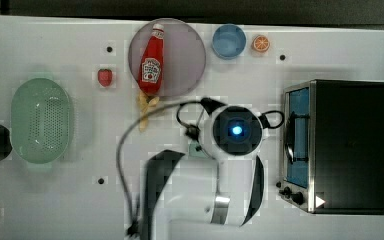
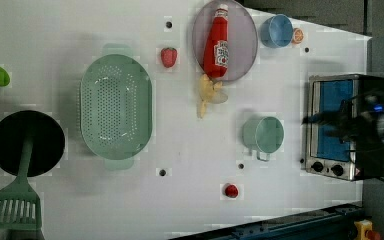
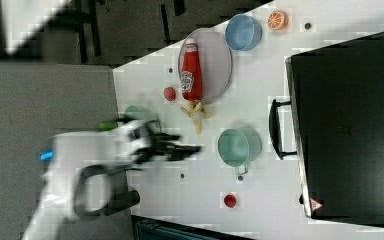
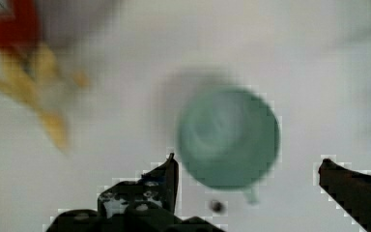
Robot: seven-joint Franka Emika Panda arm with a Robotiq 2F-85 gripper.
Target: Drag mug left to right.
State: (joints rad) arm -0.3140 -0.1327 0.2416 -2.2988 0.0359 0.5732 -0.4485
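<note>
The teal-green mug [image 2: 263,135] stands upright on the white table, its handle toward the left view's bottom, just left of the toaster oven [image 2: 347,127]. The right view shows the mug [image 3: 237,146] beside the oven's handle. In the wrist view the mug [image 4: 227,137] lies below and between my two dark fingers, with a gap on each side. My gripper [image 4: 249,160] is open and holds nothing. The arm's wrist [image 1: 236,131] covers the mug in the top view.
A pale-green colander [image 2: 116,106] sits at the left view's left. A ketchup bottle [image 2: 216,40] lies on a purple plate [image 2: 242,50]. Fries [image 2: 207,92], a strawberry [image 2: 168,56], a blue cup [image 2: 276,31], an orange slice [image 2: 297,35] and a red piece [image 2: 231,190] lie around.
</note>
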